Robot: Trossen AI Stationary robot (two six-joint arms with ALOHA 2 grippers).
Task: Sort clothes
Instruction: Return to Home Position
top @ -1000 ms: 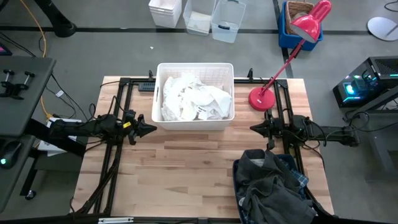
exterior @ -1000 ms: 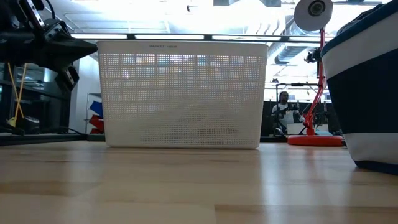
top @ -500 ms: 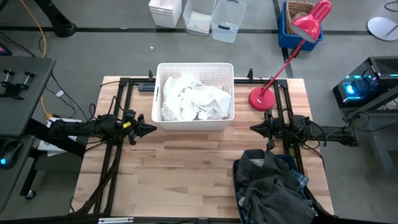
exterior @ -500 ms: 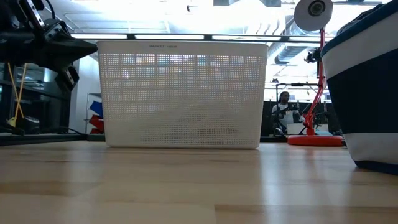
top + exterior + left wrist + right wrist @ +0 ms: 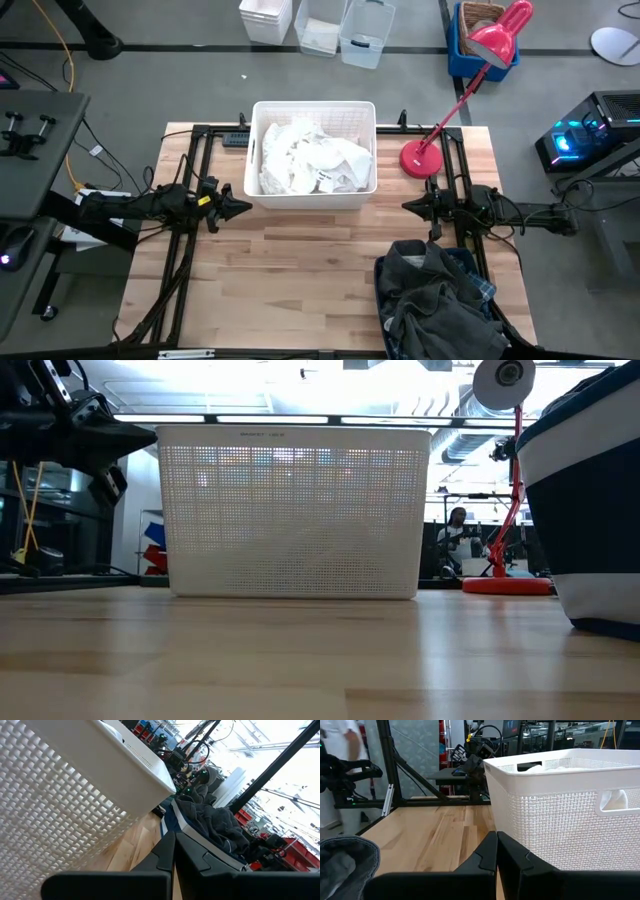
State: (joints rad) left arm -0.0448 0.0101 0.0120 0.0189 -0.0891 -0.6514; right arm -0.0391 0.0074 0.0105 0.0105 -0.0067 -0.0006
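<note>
Arms drawn back to either side of the pale wooden table [image 5: 300, 270]. The left claw [image 5: 236, 208], fingers pressed together and holding nothing, hangs just beside the white perforated plastic basket [image 5: 314, 105]. The right claw [image 5: 408, 206] is likewise closed and empty, between the red desk lamp [image 5: 420, 158] and the dark navy rectangular bin [image 5: 590, 510]. The white and cream garments [image 5: 305, 162] lie heaped in the basket. The dark garments [image 5: 435, 300] — charcoal grey, a strip of navy-and-white plaid showing — fill the bin on the right arm's side, apart from the basket.
</note>
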